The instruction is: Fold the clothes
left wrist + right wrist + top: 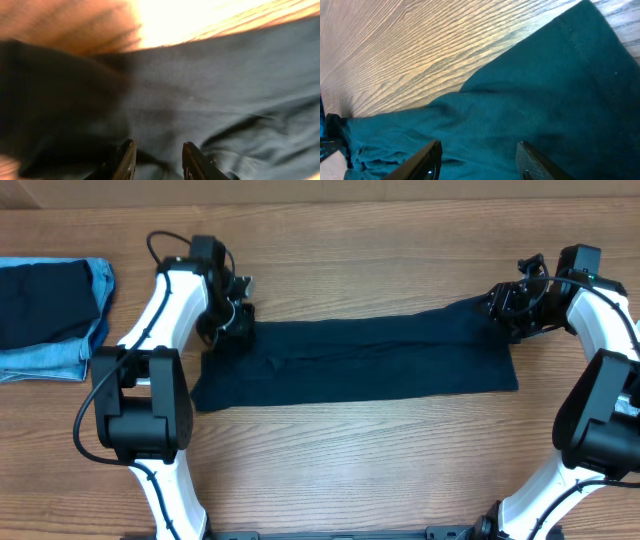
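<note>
A dark navy shirt (360, 360), one of the clothes, lies folded into a long flat band across the middle of the table. My left gripper (235, 315) hovers at the band's far left corner. In the left wrist view its fingers (125, 159) stand apart just over wrinkled navy cloth (225, 75), with nothing pinched between them. My right gripper (505, 308) is at the far right corner. The right wrist view shows that gripper (480, 160) open wide above smooth cloth (545, 90), near its edge.
At the far left edge a folded stack (50, 320) sits: a dark navy piece on top of light blue denim. Bare wooden table (350, 470) spreads in front of the shirt. Both arm bases stand at the near edge.
</note>
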Robot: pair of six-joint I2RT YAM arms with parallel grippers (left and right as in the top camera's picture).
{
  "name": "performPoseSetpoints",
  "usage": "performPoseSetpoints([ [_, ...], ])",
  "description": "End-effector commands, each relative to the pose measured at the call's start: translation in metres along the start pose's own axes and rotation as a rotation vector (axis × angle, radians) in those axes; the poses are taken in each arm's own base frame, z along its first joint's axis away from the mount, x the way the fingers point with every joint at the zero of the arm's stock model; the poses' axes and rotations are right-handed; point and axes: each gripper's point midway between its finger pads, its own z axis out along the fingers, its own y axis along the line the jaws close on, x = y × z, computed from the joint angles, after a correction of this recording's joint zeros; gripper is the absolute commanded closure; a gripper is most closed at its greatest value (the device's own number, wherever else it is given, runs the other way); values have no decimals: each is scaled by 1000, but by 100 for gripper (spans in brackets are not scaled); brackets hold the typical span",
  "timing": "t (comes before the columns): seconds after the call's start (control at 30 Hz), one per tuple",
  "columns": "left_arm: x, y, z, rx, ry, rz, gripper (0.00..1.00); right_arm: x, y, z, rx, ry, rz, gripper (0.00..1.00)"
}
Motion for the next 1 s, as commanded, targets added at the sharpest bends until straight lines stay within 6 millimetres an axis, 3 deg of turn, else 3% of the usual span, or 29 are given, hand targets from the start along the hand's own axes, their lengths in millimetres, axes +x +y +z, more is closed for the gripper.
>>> performPoseSetpoints([
  [0.0,15,-3,28,24,34,-1,65,-6,5,-5,-16,-19,-7,48],
  [0.1,16,2,36,2,17,-3,64,-5,6,-3,-11,-14,22,48],
  [0.17,12,18,39,-66,-6,-40,66,-5,3,-4,2,-13,50,48],
  [0.33,-8,57,30,-144,-113,-176,66,-6,2,-4,10,-16,50,48],
  [0.57,-18,115,12,-101,-229,-394,68,-6,-5,-4,47,-20,71,47],
  [0.7,-18,123,9,-54,-246,-399,67,-6,-8,-4,65,-21,72,47],
  [0.97,-25,102,9,14,-252,-331,62,2,0,-1,48,12,60,47],
])
